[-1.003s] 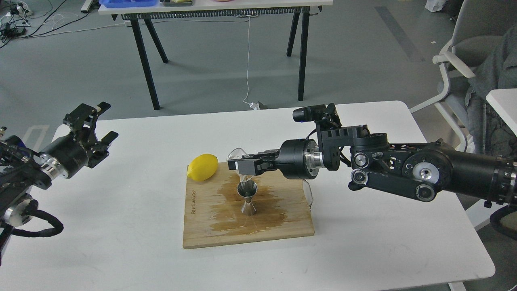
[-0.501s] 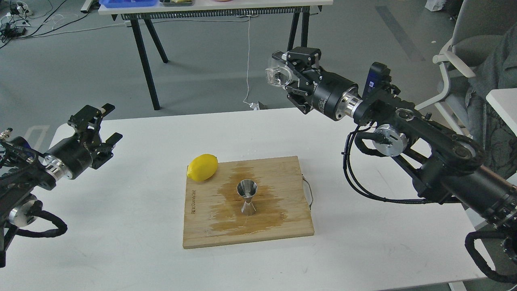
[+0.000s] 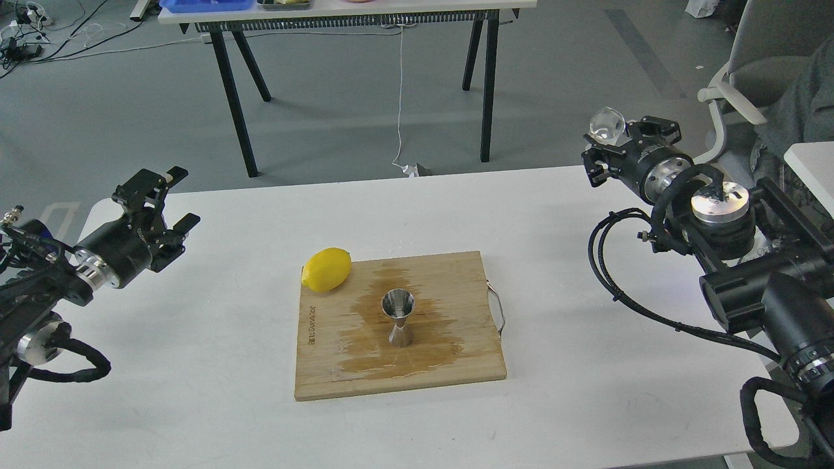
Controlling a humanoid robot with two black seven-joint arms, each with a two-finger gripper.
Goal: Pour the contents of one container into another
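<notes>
The steel hourglass jigger (image 3: 398, 318) stands upright in the middle of a wet patch on the bamboo cutting board (image 3: 332, 365). My right gripper (image 3: 618, 140) is raised high above the table's far right corner, shut on the small clear glass cup (image 3: 606, 124), which shows at its far tip. My left gripper (image 3: 159, 198) hovers over the table's left side with its fingers apart and nothing between them. Both grippers are far from the jigger.
A yellow lemon (image 3: 326, 269) lies at the board's far left corner. The white table (image 3: 195, 365) carries the board. A second table on black legs (image 3: 238, 104) stands behind, and an office chair (image 3: 749, 85) sits at the far right.
My right arm lifted the glass cup off from above the jigger, swung it up and then far to the right. The left gripper shifted only slightly.
</notes>
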